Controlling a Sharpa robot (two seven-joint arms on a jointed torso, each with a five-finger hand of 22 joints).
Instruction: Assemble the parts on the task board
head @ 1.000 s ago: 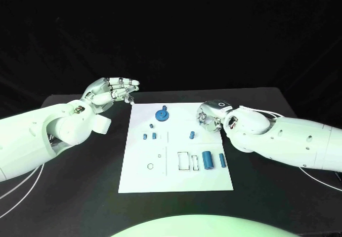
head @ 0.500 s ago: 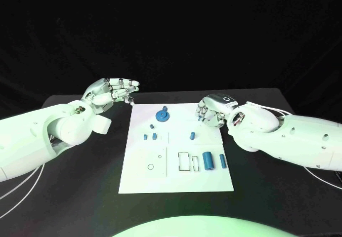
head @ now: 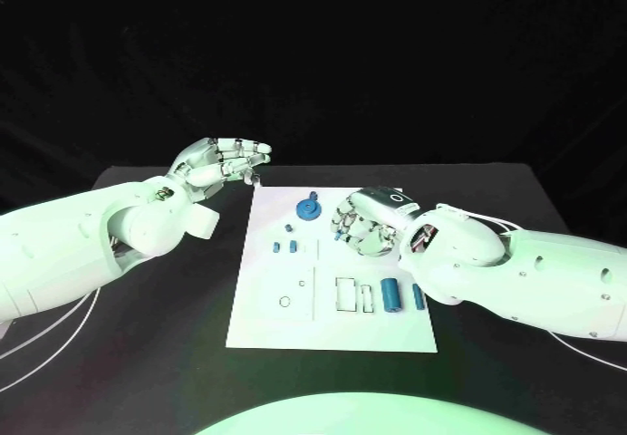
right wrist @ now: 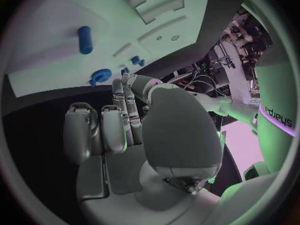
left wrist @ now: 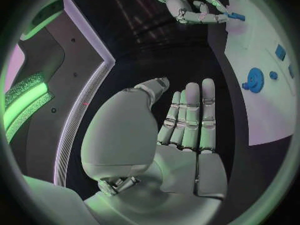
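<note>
The white task board (head: 333, 322) lies in the middle of the table. A blue gear (head: 308, 210) (left wrist: 254, 78) (right wrist: 100, 76) stands at its far end, with two small blue pegs (head: 285, 246) nearer. Two blue cylinders (head: 390, 294) lie at the right beside white blocks (head: 346, 294). My right hand (head: 370, 222) (left wrist: 187, 7) hovers over the board's middle, fingers curled nearly shut. A short blue peg (right wrist: 85, 39) (left wrist: 236, 16) is held in its fingertips. My left hand (head: 222, 163) (left wrist: 187, 120) is raised off the board's far left corner, fingers straight, nothing in it.
A thin ring (head: 285, 301) and a smaller one (head: 302, 284) lie on the board's near left part. Black table (head: 157, 317) surrounds the board on both sides. My right forearm (head: 523, 272) reaches in across the board's right edge.
My right hand has moved from the board's right edge leftward over the middle of the board, holding the short peg. The left hand has stayed in place; the camera has shifted slightly.
</note>
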